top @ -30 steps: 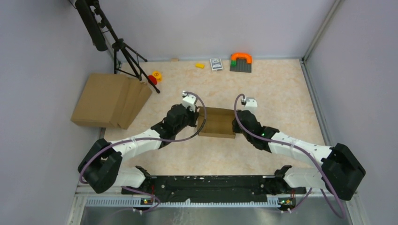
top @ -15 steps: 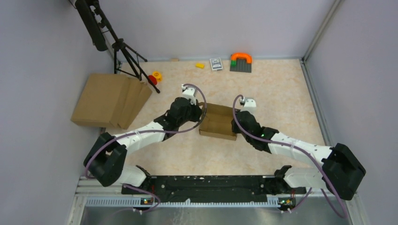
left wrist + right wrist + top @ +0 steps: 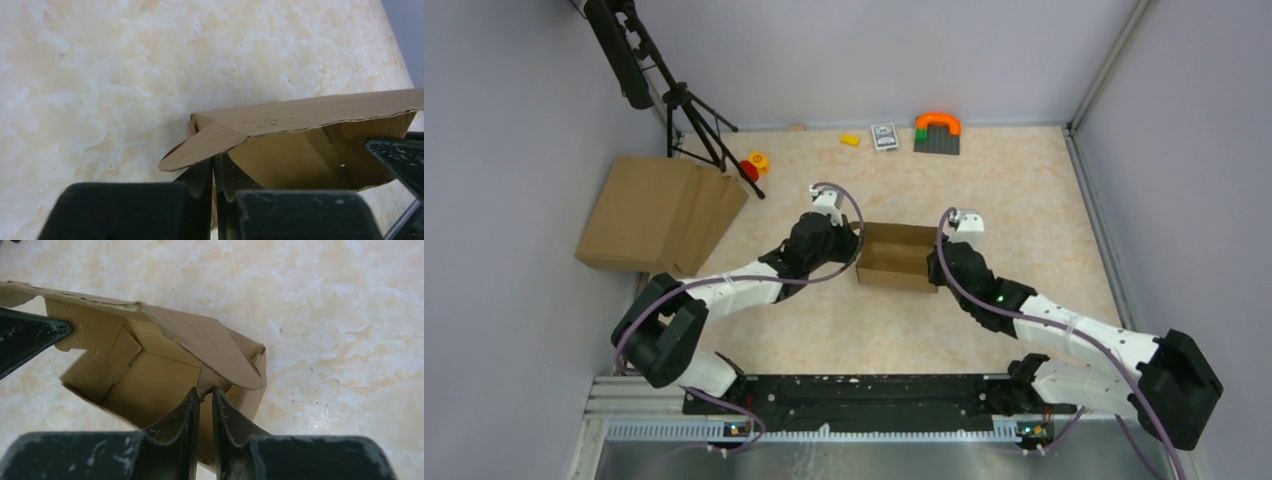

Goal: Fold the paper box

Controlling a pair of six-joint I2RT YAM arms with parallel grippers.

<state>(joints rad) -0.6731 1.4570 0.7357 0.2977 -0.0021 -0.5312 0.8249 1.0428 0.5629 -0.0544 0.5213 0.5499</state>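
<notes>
The box point(image 3: 894, 258) sits between the arms; the left gripper point(image 3: 214, 169) and right gripper point(image 3: 204, 392) each pinch one end wall.

Inspection of all three views finds no text, label, brand, number or sign that can be read. The small dark-faced card point(image 3: 884, 135) lying at the far edge of the worktop point(image 3: 1024, 200) carries some printed pattern, but it is too small in the top view to make out. The paper box point(image 3: 898, 256) shows only plain brown cardboard on the surfaces seen close up by both wrist cameras.
</notes>
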